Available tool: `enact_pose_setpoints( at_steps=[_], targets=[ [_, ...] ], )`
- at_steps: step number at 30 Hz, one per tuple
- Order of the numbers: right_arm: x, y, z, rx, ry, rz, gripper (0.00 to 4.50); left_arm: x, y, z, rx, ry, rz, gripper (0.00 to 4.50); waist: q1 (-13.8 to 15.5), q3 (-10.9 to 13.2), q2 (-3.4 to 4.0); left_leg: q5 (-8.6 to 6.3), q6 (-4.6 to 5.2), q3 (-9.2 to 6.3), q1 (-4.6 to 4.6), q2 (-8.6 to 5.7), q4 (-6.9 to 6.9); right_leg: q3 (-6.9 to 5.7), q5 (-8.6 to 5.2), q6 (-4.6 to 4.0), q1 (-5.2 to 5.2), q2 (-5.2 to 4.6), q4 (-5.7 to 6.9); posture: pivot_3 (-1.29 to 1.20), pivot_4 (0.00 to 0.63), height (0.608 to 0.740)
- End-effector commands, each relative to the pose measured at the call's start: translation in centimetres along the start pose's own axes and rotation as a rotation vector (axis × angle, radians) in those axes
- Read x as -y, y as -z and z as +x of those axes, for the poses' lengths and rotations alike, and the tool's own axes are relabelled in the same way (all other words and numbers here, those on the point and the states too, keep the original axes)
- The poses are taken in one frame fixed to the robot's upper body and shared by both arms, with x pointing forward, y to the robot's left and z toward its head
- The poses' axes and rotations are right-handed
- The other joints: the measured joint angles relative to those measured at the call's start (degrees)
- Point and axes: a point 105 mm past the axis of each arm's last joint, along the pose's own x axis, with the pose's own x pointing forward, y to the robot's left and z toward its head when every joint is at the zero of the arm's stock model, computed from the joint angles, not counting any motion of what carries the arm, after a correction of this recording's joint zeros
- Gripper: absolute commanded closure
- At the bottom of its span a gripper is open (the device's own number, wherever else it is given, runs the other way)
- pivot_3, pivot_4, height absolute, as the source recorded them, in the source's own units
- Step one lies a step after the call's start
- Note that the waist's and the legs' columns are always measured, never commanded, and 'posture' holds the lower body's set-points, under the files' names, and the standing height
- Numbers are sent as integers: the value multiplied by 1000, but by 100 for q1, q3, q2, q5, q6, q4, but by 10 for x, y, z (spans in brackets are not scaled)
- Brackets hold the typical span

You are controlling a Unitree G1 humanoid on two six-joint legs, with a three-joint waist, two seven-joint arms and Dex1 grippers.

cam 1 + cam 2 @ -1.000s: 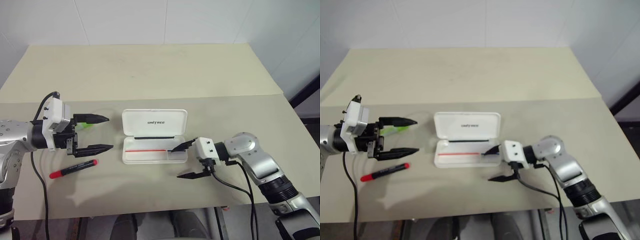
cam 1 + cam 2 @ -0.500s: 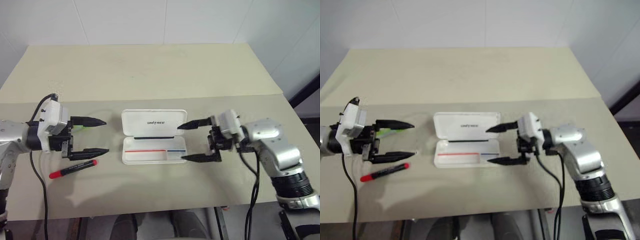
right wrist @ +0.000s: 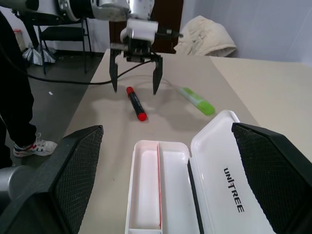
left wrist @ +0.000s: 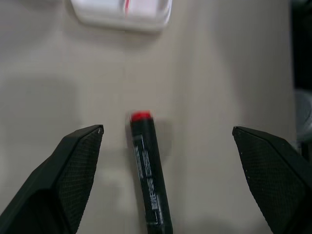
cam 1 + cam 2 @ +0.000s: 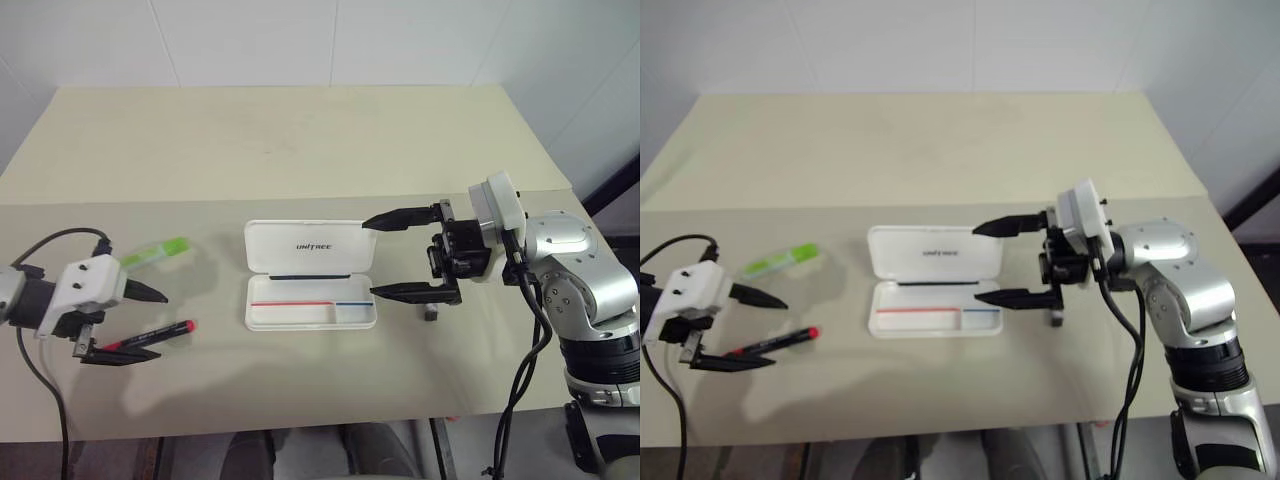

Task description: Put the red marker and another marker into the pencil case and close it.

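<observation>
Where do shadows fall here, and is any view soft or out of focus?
Left eye view: soft shadows on the table under both grippers, no glare. Left wrist view: the red marker casts a faint shadow; the pencil case is soft. Right wrist view: near fingers blurred.

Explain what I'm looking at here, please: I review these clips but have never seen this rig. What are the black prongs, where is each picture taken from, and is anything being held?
It is a humanoid robot with two arms, each ending in a two-fingered black tool. The two wide pictures come from its head, looking down at a beige table. The other two come from cameras on its wrists, looking along the fingers. On the table lie an open white pencil case, a red marker, a light green marker and a small dark object. The left tool is open, straddling the red marker without gripping it. The right tool is open beside the case. Nothing is held.
</observation>
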Motion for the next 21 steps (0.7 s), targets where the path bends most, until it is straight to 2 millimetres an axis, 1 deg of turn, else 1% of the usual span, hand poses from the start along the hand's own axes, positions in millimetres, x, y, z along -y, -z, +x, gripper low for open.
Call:
enact_pose_setpoints(
  at_steps=[1, 6, 11, 15, 18, 21],
  targets=[
    [0, -13, -5, 3, 22, -55, 26, -3, 8, 0, -59, -37, 11, 0, 2, 0, 0, 0, 0, 0, 0, 0, -5, -1, -2, -1, -1, 0, 0, 0, 150, 740],
    [2, -10, -6, -14, 41, -65, 26, -3, 26, 1, -159, -54, 12, 0, -28, 0, 0, 0, 0, 4, 2, 2, -17, 1, -8, -4, -7, 2, 1, 0, 150, 740],
    [3, -9, -5, -18, 52, -65, 26, 5, 41, 2, -219, -24, -19, 0, -17, 0, 0, 0, 0, 5, 2, 3, -17, 0, -10, -7, -7, 0, 3, 0, 150, 740],
    [3, -7, -6, -25, 63, -70, 26, 4, 51, -1, -271, -46, -16, 0, -8, 0, 0, 0, 0, 4, 3, 2, -15, -1, -10, -7, -6, 1, 5, 0, 150, 740],
    [1, -8, -7, -18, 56, -54, 26, -2, 58, -3, -296, -76, -6, 0, -14, 0, 0, 0, 0, 4, 6, 2, -15, -1, -10, -7, -6, 1, 8, 0, 150, 740],
    [-2, -7, -8, -27, 47, -44, 0, -10, 62, -2, -302, -110, 14, 598, -8, 0, 1, 2, 2, 4, 10, 2, -14, -1, -11, -8, -5, 2, 15, 0, 150, 740]
  ],
)
